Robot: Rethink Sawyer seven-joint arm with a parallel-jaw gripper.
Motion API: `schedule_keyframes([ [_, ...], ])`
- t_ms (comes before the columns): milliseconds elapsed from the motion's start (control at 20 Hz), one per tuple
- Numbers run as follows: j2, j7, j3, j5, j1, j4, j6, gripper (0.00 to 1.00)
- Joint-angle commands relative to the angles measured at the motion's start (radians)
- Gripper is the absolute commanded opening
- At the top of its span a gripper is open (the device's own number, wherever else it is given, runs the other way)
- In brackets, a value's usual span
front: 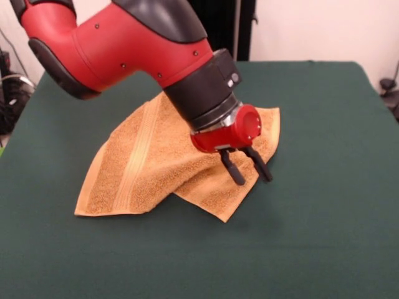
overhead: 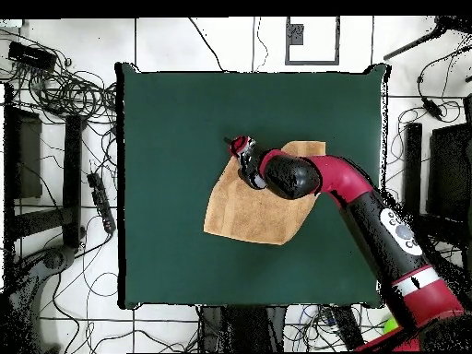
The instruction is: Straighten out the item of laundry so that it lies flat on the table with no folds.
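Firstly, front view. Towel: orange-tan terry, lying at mid-table on the dark green table, slightly toward 9 o'clock of centre. Not flat: a flap is folded over on the 4 o'clock side, ending in a pointed corner at 5 o'clock. One paler woven band runs diagonally from about 12 to 7 o'clock across the larger panel. A second edge shows at 2 o'clock, beside the wrist.

Gripper: red housing with two black fingers, spread apart with a clear gap and nothing between them. The tips hang at the towel's 3 o'clock edge, over the folded flap; whether they touch the cloth cannot be told. The red and black arm enters from 11 o'clock and covers the towel's upper part.

Next, overhead view. Towel sits just 3 o'clock of the table's centre, an irregular shape with a corner at 7 o'clock. The gripper is at the towel's 11 o'clock corner. The arm reaches in from 4 o'clock, crossing the towel's 2 o'clock part. Cables lie on the floor around the table.
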Motion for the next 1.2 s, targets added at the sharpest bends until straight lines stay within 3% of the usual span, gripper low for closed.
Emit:
schedule_keyframes([
  [50,0.029,-0.466,-0.087,-0.091,0.043,-0.104,0.179,1.0],
  [700,0.003,-0.518,-0.084,-0.088,0.035,-0.116,0.242,1.0],
  [1200,0.002,-0.373,-0.186,-0.225,0.121,-0.188,0.08,1.0],
])
